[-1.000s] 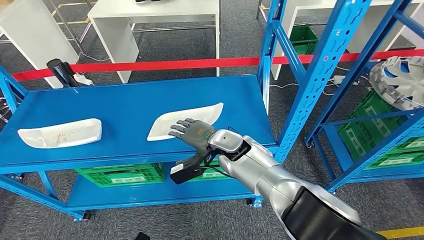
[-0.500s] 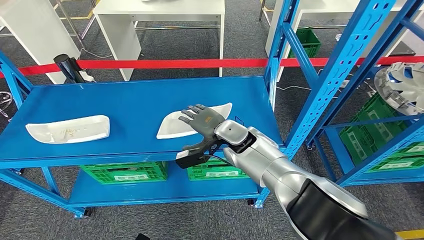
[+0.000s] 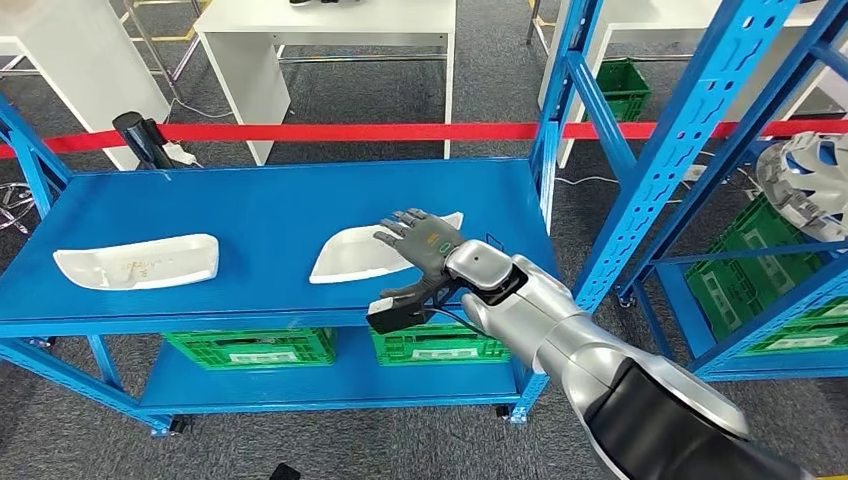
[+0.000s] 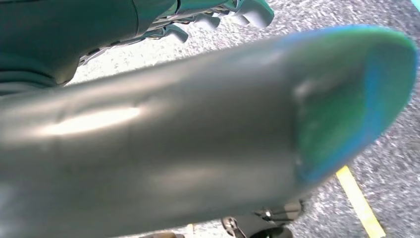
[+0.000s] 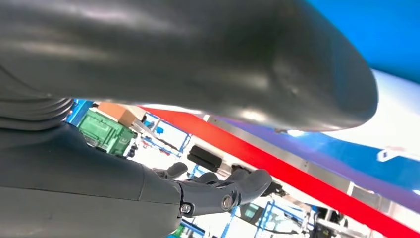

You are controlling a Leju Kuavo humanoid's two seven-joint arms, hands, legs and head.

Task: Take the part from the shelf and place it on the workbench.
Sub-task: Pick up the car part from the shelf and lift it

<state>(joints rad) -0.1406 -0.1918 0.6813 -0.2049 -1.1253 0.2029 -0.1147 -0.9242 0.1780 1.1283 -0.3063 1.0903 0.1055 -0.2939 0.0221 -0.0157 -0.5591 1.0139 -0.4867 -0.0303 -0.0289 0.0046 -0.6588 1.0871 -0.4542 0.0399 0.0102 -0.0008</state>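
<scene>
Two white curved parts lie on the blue shelf (image 3: 260,200): one at the left (image 3: 135,262), one in the middle (image 3: 350,258). My right hand (image 3: 425,243) is spread flat over the right end of the middle part, fingers apart, holding nothing. The right wrist view has the thick thumb (image 5: 198,59) above the same white part (image 5: 396,124), with the darker fingers (image 5: 223,191) well away from the thumb. My left hand (image 4: 198,129) hangs over grey floor, its thumb blurred and close, its fingers (image 4: 223,15) loose with nothing in them.
Blue shelf uprights (image 3: 660,150) stand right of my arm. A red tape (image 3: 350,131) runs behind the shelf, with white tables (image 3: 330,20) beyond. Green crates (image 3: 250,347) sit on the lower shelf. A silver wheel cover (image 3: 815,180) is at far right, a black object (image 3: 140,140) at the shelf's back left.
My right hand has reached forward, from the part's near edge to over its right end. The whole view has shifted slightly with the camera.
</scene>
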